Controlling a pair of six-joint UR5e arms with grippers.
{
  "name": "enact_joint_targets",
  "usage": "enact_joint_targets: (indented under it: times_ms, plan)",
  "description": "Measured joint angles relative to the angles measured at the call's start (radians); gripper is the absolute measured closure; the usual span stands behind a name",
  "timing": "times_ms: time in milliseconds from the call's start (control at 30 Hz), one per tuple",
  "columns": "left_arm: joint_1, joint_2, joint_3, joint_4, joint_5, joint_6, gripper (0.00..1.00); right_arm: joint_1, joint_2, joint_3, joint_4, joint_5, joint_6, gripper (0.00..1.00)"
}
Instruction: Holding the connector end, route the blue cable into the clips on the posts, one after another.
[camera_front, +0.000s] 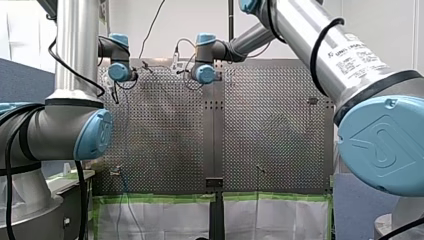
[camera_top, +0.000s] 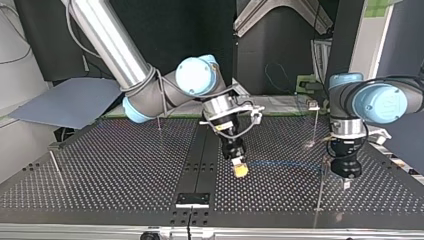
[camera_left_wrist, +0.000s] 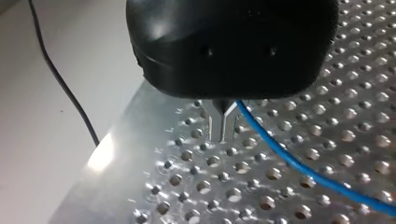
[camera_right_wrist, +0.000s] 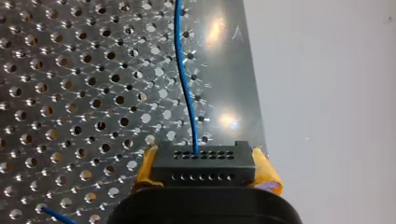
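Clamping connector (camera_right_wrist: 203, 164) of blue cable (camera_right_wrist: 184, 79): right claw (camera_right_wrist: 205, 167); arm label (camera_front: 351, 54) illegible.

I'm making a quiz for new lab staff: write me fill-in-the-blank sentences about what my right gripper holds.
The jaws of my right gripper are shut on a ____ connector. The cable leaving that connector is ____. The gripper's pads are ____. The table under them is full of round ____.
Missing words: black; blue; yellow; holes.
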Motion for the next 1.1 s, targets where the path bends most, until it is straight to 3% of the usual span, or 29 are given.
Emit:
enact_joint_targets:
  times_ms: [400, 533, 567, 600, 633, 667, 700, 733, 767, 800, 1100]
  plan:
    - [0.002, -0.003, 0.001, 0.007, 0.005, 0.002, 1.0, -0.008, 0.011, -0.031, 0.009, -0.004, 0.007, 1.0]
    - [-0.001, -0.001, 0.001, 0.007, 0.026, -0.001, 1.0, -0.01, 0.012, -0.031, 0.016, -0.004, 0.007, 1.0]
    - [-0.001, 0.001, 0.001, 0.007, 0.031, 0.001, 0.93, -0.011, 0.012, -0.031, 0.017, -0.004, 0.007, 1.0]
    - [-0.001, 0.006, 0.001, 0.008, 0.037, 0.004, 0.75, -0.012, 0.012, -0.031, 0.018, -0.004, 0.007, 1.0]
    - [0.0, 0.009, 0.001, 0.01, 0.042, 0.006, 0.75, -0.012, 0.012, -0.032, 0.019, -0.005, 0.007, 1.0]
    - [0.0, 0.012, 0.001, 0.01, 0.046, 0.009, 0.49, -0.013, 0.012, -0.032, 0.02, -0.005, 0.007, 1.0]
    - [0.0, 0.015, 0.001, 0.01, 0.049, 0.012, 0.3, -0.014, 0.012, -0.032, 0.02, -0.005, 0.007, 1.0]
    - [0.0, 0.017, 0.001, 0.008, 0.049, 0.014, 0.3, -0.015, 0.012, -0.032, 0.02, -0.005, 0.007, 1.0]
    - [0.001, 0.018, 0.001, 0.005, 0.048, 0.016, 0.11, -0.016, 0.012, -0.032, 0.021, -0.006, 0.007, 1.0]
    - [0.003, 0.02, 0.001, -0.002, 0.043, 0.019, 0.0, -0.017, 0.012, -0.032, 0.021, -0.006, 0.007, 1.0]
    - [0.001, 0.03, 0.0, -0.088, -0.04, 0.032, 0.0, -0.022, 0.012, -0.032, 0.026, -0.007, 0.007, 1.0]
